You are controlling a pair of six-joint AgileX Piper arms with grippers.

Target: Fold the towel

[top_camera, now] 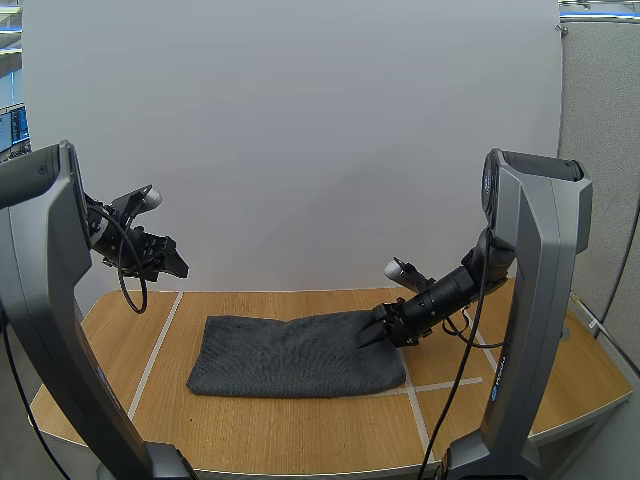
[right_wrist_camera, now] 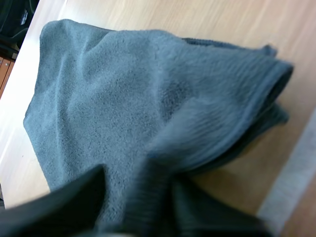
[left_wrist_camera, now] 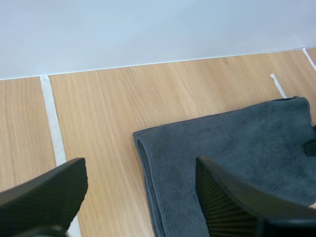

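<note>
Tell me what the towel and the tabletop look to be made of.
The dark grey fuzzy towel looks like terry or microfibre cloth: matte napped pile, hemmed edge, limp folds. The light brown table shows wood grain, smooth and satin; possibly laminate, not solid wood.

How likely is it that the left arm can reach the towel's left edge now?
Probably yes: the left gripper hangs open above bare table beside that edge; the right gripper is open at the towel's opposite end.

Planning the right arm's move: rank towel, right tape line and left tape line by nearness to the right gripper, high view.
1. Towel: right corner at the right gripper.
2. Right tape line: just beside it.
3. Left tape line: past towel's left end.
</note>
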